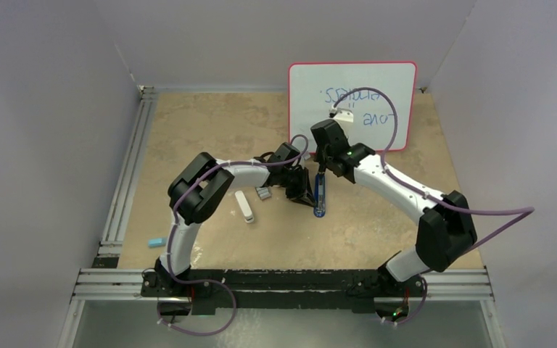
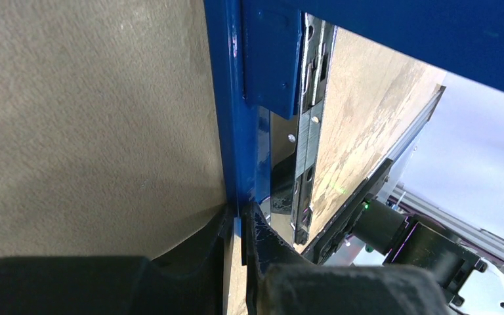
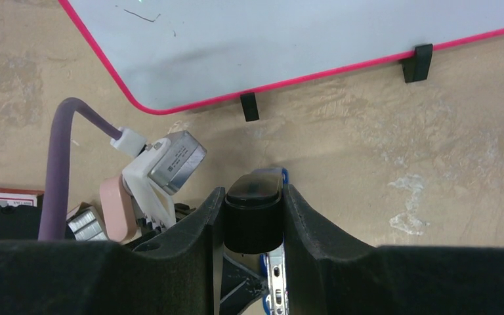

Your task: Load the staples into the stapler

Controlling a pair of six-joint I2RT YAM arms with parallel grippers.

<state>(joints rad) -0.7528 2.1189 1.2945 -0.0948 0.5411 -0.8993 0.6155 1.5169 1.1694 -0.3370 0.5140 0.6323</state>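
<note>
- The left claw (image 2: pixel 236 226) is closed almost completely, its fingers (image 2: pixel 200 246) pinching a thin blue edge of the stapler (image 2: pixel 226 98). Bare metal of the stapler's channel shows just beside that edge.
- The right claw (image 3: pixel 254 193) is part open, wide enough to clamp the stapler's (image 3: pixel 254 223) black end. Both fingers (image 3: pixel 305 226) press against its sides.
- From above, the stapler (image 1: pixel 320 196) sits mid-bench between the left claw (image 1: pixel 303 190) and the right claw (image 1: pixel 323 168). Its long axis runs from near to far.
- The staples (image 1: pixel 263 193) lie on the bench (image 1: pixel 377 232) just left of the left claw, gripped by neither. A white bar (image 1: pixel 244 206) lies further left.
- In the right wrist view the staples (image 3: pixel 86 223) sit beside a pink piece (image 3: pixel 117 210) and a red-and-white box (image 3: pixel 10 197).
- A small blue piece (image 1: pixel 157 241) lies near the bench's left edge.
- The bench is mottled tan, with plain pale walls (image 1: pixel 43 109) on three sides and a metal rail (image 1: pixel 127 181) along the left.
- A pink-edged whiteboard (image 1: pixel 352 101) stands at the back on black feet (image 3: pixel 249 106). Its handwriting and the box's print cannot be read.
</note>
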